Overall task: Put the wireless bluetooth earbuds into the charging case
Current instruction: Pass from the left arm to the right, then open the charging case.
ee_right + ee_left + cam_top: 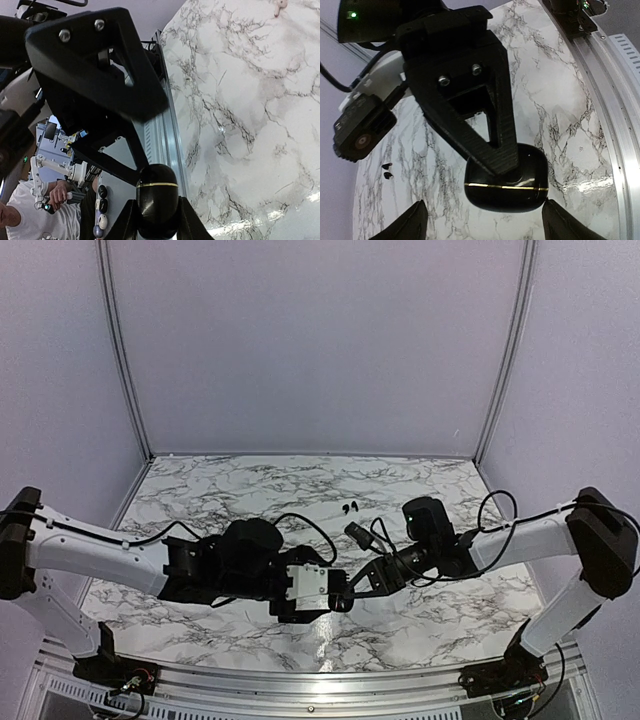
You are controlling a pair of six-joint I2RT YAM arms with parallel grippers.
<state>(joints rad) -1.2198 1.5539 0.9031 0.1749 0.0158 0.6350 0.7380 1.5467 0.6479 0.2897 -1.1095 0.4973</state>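
1. Nearest the overhead camera, the two arms reach inward. The left gripper [335, 592] and right gripper [362, 582] meet tip to tip just below the middle of the marble table [220, 495], and what lies between them is hidden in this view. The earbuds [349, 507], two black specks, lie loose on the marble at twelve o'clock from the meeting tips, near them but apart.

2. In the left wrist view, the left gripper's own fingers [415, 222] stand spread at seven and five o'clock, released. A black lump [505, 197] with a thin gold seam sits between and just beyond them. The five o'clock tip is about touching its corner and the other tip is apart. One finger of the right gripper presses on its top. The earbuds [387, 175] lie at eight o'clock, well apart.

3. In the right wrist view, the right gripper's fingers [129, 220] are clenched on the lump [157, 200] at six o'clock. A left-gripper finger comes from ten o'clock to its flank. A pale pinkish speck [279, 5] at one o'clock is cut by the frame edge. It is too small to tell what it is.

4. As I judge it, nothing is inserted yet. Both earbuds lie untouched, no open wells show, and the lump's seam looks closed. Picking up and seating both earbuds remains.
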